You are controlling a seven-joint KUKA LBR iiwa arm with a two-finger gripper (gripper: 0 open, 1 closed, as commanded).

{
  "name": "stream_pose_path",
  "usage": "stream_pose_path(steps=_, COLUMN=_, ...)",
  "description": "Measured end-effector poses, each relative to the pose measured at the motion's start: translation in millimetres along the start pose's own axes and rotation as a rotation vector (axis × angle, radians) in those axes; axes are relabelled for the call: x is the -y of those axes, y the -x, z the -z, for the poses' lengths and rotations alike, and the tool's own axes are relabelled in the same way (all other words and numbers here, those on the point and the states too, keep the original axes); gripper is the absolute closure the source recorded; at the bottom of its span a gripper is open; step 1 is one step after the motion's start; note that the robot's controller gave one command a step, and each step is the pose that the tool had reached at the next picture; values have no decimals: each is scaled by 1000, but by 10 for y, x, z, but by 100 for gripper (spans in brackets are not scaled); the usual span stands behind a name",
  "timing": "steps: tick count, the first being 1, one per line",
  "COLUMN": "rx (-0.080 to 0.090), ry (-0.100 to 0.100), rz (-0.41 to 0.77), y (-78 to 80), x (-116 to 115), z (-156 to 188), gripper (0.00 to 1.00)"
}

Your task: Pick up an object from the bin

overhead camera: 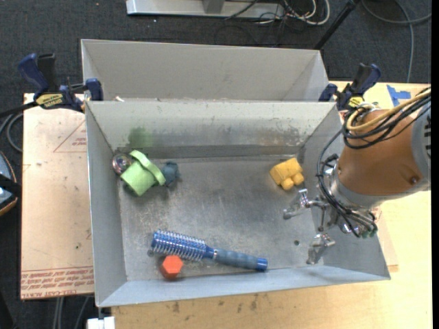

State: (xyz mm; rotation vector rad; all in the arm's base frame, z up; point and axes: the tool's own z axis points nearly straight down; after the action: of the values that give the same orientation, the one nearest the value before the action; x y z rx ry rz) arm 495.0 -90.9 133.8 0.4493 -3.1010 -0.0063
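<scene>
Dark carpet floor (55, 12); cables (312, 5) trail across it.

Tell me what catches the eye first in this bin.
The orange arm reaches in from the right, its claw open over the bin floor. A blue hairbrush lies along the front, an orange cap beside it. A green toy sits back left, a yellow block back right.

Soft, even light fills the bin (226, 204), casting faint shadows.
</scene>
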Motion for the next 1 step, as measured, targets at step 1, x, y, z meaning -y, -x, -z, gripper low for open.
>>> stream_pose_path(steps=1, rx=15, ry=-4, rz=187, y=831, x=-720, z=370, gripper=0)
